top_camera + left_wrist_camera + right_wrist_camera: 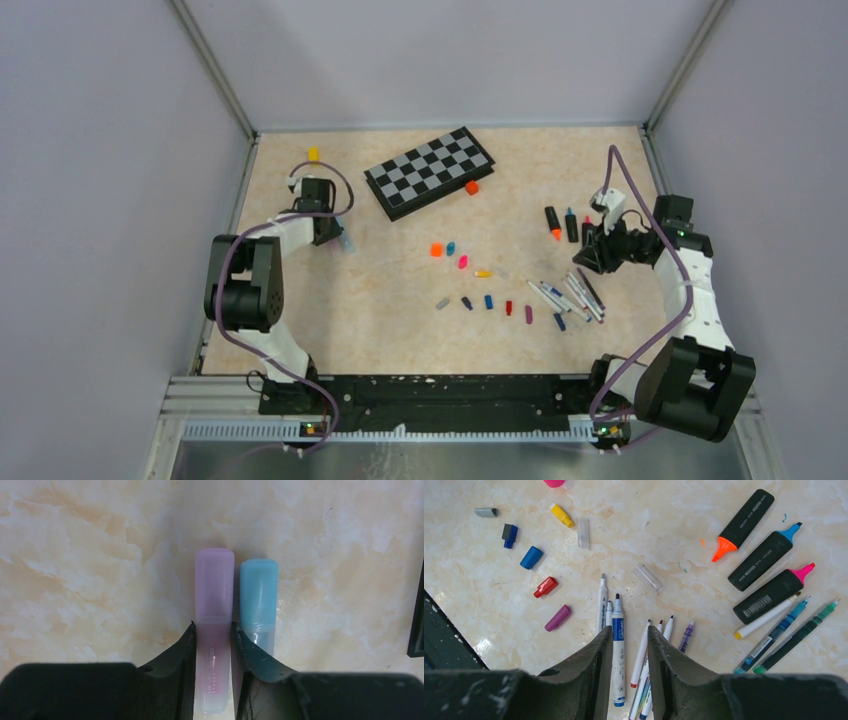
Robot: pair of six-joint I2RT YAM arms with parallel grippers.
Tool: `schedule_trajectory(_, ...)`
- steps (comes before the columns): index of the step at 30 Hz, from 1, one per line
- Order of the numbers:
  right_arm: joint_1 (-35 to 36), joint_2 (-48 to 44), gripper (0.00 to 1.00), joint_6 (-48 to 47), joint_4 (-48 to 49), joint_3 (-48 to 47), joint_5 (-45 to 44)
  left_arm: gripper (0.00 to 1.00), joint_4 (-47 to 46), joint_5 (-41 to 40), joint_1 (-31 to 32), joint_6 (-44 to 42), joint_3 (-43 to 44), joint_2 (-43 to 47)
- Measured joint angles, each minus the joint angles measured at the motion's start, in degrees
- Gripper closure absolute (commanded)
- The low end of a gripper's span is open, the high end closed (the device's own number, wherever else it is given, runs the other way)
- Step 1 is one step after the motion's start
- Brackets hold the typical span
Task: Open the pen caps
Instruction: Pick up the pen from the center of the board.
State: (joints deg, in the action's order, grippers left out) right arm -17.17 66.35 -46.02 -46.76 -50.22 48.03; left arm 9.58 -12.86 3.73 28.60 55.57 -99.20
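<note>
Marbled beige table (330, 340), walled in pale grey. Black-and-grey chessboard (430, 172) lying askew at the far middle.

Left gripper (213, 645) down at the far left of the table, clamped on a lilac-capped pen (214, 595). Fingers (185, 650) pressed against the frosted barrel on both sides, the cap poking out ahead of the tips. Light-blue-capped pen (258, 595) lying parallel and just beside it, outside the finger on the right of the wrist view, its barrel partly hidden behind that finger.

Right gripper (623, 650) at the right of the table, jaws apart, over the cluster of white-barrelled markers (572, 295). Blue-labelled marker (618, 645) lined up in the gap, closer to the finger on the left of the view, black tip bare and pointing away. More markers fanned just beside it, tips also bare.

Three black highlighters (764, 555) side by side further right, uncapped, showing orange, blue and pink tips. Three slim pens (774, 640) close alongside the pink-tipped one.

Loose pen caps (489, 301) scattered mid-table, apart from both grippers: grey cap (486, 512), navy cap (509, 534), blue cap (531, 557), red cap (546, 587), purple cap (558, 618), yellow cap (561, 515), plus two clear caps (583, 532), one near the marker tips.

Small orange block (472, 187) touching the chessboard's near right edge. Yellow block (313, 154) at the far left, beyond the left gripper.
</note>
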Motion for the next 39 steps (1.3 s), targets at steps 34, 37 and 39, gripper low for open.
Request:
schedule_trajectory(34, 0.0, -1.9, 0.69, -0.5, -0.8, 0.0, 0.4, 0.98, 4.2, 2.7, 0.0, 1.6, -9.5, 12.2)
schedule_trajectory(37, 0.0, -1.9, 0.69, -0.4, -0.8, 0.0, 0.6, 0.98, 4.3, 3.4, 0.0, 1.7, -10.4, 15.0)
schedule_trajectory(39, 0.0, -1.9, 0.69, -0.5, -0.8, 0.0, 0.7, 0.98, 4.2, 4.0, 0.0, 1.8, -10.4, 16.3)
